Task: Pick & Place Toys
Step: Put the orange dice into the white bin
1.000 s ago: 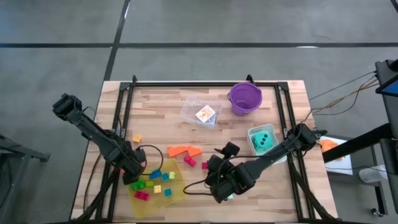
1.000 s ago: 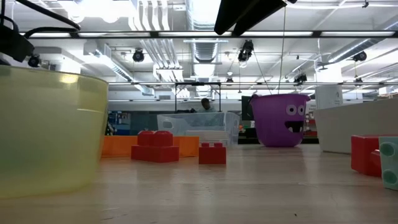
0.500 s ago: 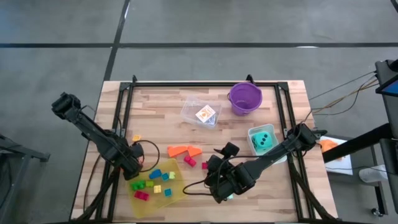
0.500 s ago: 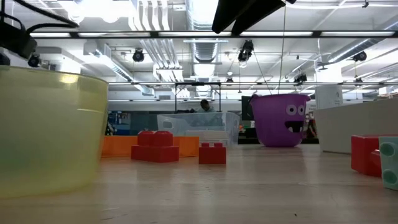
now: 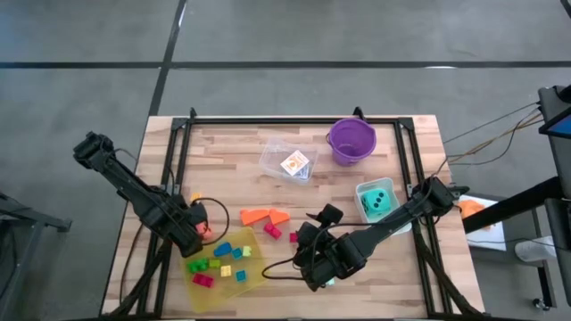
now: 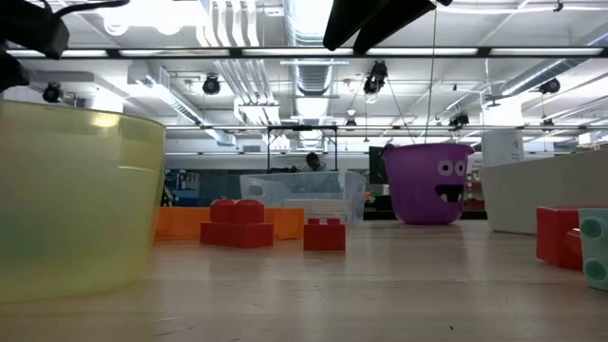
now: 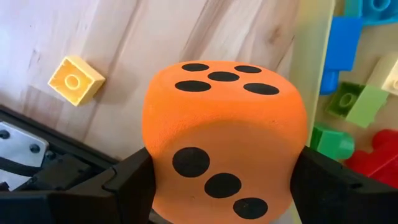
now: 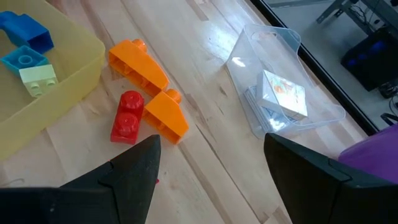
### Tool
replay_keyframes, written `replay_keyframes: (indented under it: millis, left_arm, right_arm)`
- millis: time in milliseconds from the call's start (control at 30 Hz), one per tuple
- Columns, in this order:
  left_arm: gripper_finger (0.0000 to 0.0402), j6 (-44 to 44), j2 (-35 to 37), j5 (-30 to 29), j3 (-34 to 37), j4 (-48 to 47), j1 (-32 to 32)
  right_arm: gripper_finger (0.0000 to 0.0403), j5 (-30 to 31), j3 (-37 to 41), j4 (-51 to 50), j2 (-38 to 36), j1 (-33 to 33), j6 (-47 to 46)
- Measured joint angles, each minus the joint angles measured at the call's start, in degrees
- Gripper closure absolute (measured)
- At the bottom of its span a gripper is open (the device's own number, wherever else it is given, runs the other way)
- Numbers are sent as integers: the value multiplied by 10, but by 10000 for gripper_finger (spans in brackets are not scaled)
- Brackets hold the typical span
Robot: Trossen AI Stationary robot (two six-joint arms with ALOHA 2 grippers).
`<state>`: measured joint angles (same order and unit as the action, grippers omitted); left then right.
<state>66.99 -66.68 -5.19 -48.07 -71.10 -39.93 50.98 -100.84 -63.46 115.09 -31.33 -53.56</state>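
My left gripper (image 5: 198,229) is shut on the orange die (image 7: 224,137), just off the far left corner of the yellow tray (image 5: 254,267). The tray holds several small bricks (image 5: 223,259). My right gripper (image 5: 308,239) is open and empty near the table's front middle, with its fingers (image 8: 130,171) toward two orange wedges (image 8: 149,87) and a red brick (image 8: 127,117) lying on the wood. A yellow brick (image 7: 76,79) lies on the table by the left gripper. The teal die (image 5: 379,203) sits in a pale tub at the right. My left gripper pinches the orange die by two opposite side faces (image 7: 155,155), one finger (image 7: 130,180) on each side. The fingers come from above, pointing almost straight down. The five-pip face and the three-pip face show between them. The die hangs over the wood beside the tray's edge (image 7: 311,56).
A clear tub (image 5: 288,160) with a card pack stands at the far middle, and the purple bucket (image 5: 351,140) is to its right. In the low view, red bricks (image 6: 237,223) and the tray wall (image 6: 76,209) stand close to the camera.
My left gripper has gone from over the tray's left part toward the table's far edge and has risen. The orange die it holds now shows beside the tray's far left corner.
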Motion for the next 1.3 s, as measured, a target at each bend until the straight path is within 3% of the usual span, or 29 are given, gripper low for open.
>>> replay_keyframes:
  millis: [367,633,1000,1300]
  left_arm:
    - [114,25,31,-44,-1,1,0]
    - [114,20,55,-108,-45,15,0]
    - [114,-105,58,-198,-133,108,1]
    - [118,-188,58,-211,-157,183,7]
  right_arm:
    - [119,0,0,0,0,0,0]
    - [119,0,0,4,0,0,0]
    - [119,0,0,19,0,0,0]
    - [119,0,0,26,0,0,0]
